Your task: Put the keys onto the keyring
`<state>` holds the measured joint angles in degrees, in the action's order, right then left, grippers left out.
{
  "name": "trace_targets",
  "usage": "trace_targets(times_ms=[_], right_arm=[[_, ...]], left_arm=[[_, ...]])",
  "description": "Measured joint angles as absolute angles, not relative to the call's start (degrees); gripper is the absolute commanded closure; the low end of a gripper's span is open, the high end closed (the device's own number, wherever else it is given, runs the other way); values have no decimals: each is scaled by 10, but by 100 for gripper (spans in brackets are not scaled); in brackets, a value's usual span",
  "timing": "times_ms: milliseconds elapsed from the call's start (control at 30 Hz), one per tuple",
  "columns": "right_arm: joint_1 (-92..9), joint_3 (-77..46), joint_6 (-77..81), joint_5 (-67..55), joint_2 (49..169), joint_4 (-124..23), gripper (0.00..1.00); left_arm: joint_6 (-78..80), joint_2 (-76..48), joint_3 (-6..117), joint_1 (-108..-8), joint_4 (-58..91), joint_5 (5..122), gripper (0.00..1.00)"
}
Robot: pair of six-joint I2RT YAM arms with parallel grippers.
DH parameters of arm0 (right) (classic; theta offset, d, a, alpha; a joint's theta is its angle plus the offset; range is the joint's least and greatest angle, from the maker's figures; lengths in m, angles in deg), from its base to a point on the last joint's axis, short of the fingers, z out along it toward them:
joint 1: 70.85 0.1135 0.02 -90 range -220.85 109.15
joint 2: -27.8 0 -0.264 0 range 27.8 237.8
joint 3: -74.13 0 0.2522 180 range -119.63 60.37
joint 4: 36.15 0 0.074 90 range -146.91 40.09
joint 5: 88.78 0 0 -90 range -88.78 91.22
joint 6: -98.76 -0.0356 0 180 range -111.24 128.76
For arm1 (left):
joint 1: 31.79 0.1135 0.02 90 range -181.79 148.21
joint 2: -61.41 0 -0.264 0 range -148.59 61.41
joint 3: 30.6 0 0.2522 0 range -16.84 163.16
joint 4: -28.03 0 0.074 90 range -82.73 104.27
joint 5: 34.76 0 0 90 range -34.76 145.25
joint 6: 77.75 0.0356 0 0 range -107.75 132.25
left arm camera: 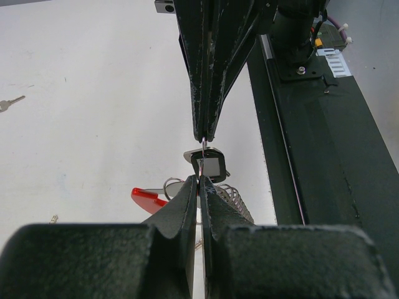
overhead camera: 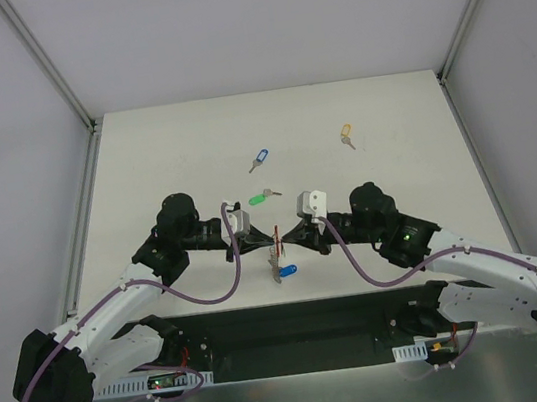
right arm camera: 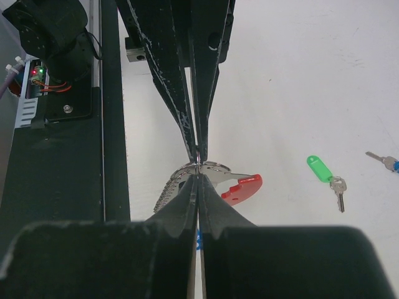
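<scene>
The keyring [overhead camera: 278, 256] hangs upright between both arms at the table's middle front, its red band [left arm camera: 147, 200] to one side and its grey ribbed strap [left arm camera: 238, 203] to the other. My left gripper [left arm camera: 199, 181] is shut on its thin edge from the left, and my right gripper [right arm camera: 198, 177] is shut on it from the right, tip to tip. A black-tagged key [left arm camera: 211, 166] hangs at the ring. Loose on the table lie a green-tagged key [right arm camera: 321, 169], two blue-tagged keys [overhead camera: 260, 158] and a yellow-tagged key [overhead camera: 345, 134].
A black base rail [overhead camera: 297, 323] runs along the near edge under the arms. White walls with metal posts [overhead camera: 46, 62] enclose the table on three sides. Three loose keys lie beyond the grippers, towards the back; one blue-tagged key lies near the front edge.
</scene>
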<state>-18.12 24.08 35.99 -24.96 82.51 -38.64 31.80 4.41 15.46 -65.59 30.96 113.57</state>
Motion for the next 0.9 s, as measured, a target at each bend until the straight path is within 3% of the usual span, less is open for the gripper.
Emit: trace_targets(times_ms=[900], right_arm=[[-185,248,359,-238,827,-387,99]], left_arm=[[318,44,155,-656,310,1136,100]])
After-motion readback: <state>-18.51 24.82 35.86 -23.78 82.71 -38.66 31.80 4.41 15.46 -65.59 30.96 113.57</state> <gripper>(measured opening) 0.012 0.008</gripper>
